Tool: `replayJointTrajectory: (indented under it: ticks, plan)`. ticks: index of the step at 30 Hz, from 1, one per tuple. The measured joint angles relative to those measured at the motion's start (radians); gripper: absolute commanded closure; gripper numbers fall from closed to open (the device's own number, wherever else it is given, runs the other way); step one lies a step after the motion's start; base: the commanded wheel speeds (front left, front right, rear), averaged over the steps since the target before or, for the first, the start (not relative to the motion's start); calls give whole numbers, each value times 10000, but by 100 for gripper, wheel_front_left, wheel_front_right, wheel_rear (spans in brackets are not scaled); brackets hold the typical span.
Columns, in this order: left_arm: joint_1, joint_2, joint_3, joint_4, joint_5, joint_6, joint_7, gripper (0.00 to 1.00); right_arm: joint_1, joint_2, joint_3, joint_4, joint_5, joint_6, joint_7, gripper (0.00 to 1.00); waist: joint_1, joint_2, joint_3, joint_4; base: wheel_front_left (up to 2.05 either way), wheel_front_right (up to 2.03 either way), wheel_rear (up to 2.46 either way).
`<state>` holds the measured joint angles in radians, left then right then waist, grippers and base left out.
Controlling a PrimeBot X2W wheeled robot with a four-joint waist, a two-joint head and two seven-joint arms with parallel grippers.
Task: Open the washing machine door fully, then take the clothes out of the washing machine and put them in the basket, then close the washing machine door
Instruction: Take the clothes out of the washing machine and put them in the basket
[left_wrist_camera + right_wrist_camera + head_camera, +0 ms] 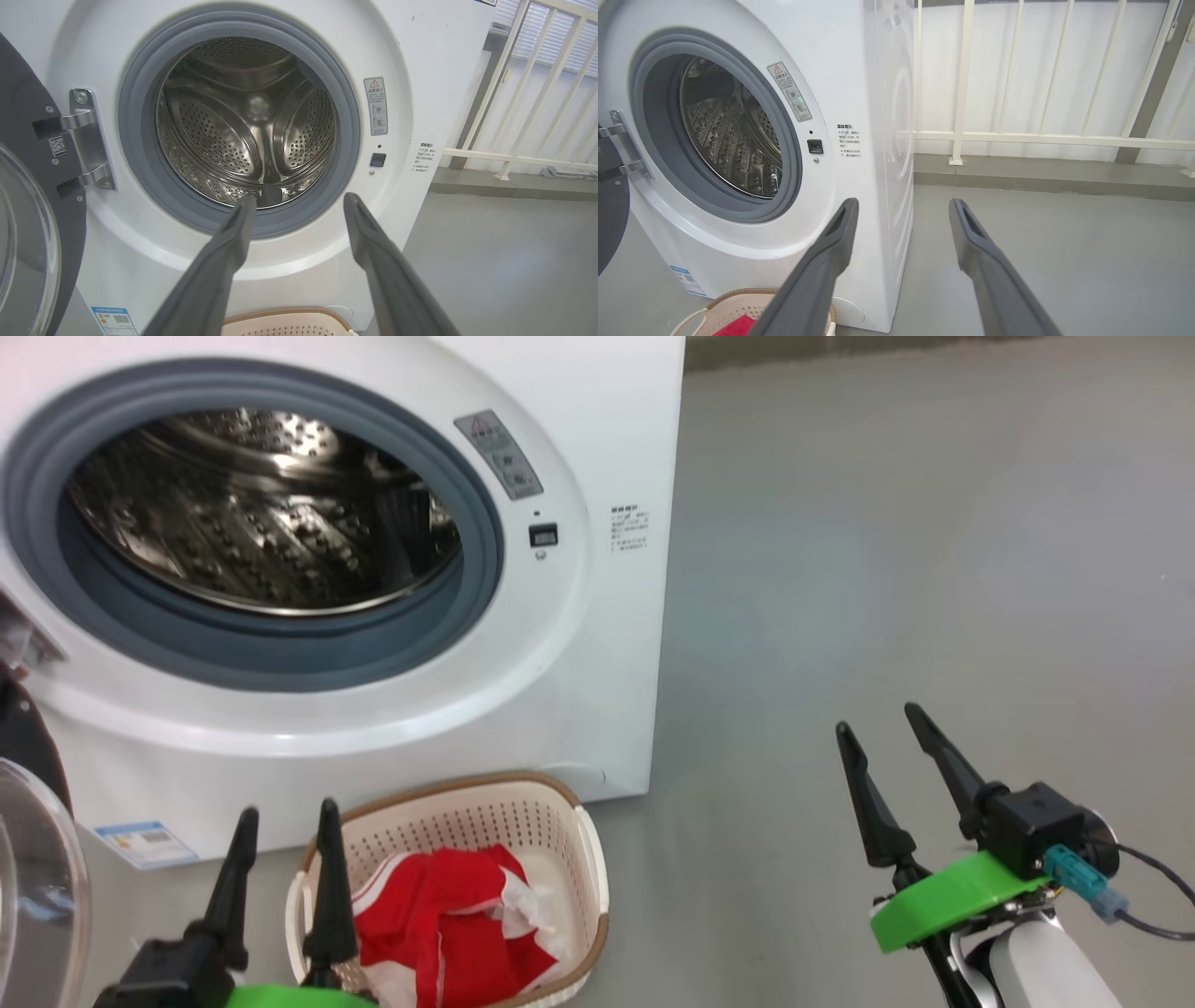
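Fingers spread empty on left gripper and right gripper, I'm worried I'll clip the basket swinging the washing machine door shut.

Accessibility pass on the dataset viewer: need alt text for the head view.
A white washing machine stands with its door open at the left edge and no clothes visible in its steel drum. On the grey floor before it, the basket holds the red clothes. The left gripper and right gripper are open and empty.

This is looking like a laundry balcony, washing machine sitting on bare grey floor, white railing running behind
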<state>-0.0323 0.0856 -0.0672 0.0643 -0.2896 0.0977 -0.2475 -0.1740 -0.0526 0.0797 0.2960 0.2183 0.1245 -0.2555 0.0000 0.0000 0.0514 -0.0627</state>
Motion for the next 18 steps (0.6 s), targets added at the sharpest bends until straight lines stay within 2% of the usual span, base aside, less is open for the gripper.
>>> replayJointTrajectory:
  ticks: [8, 18]
  plan:
    - [856, 127, 121, -291, -44, 140, 251, 0, 581, 8, -56, -328, -2, 0, 0, 0, 0, 0, -630, -49, 0, 0, 0]
    - [1168, 240, 174, -431, -125, 253, 362, 0, 746, 12, -75, -502, 0, 0, 0, 0, 0, 0, -818, -92, 0, 0, 0]
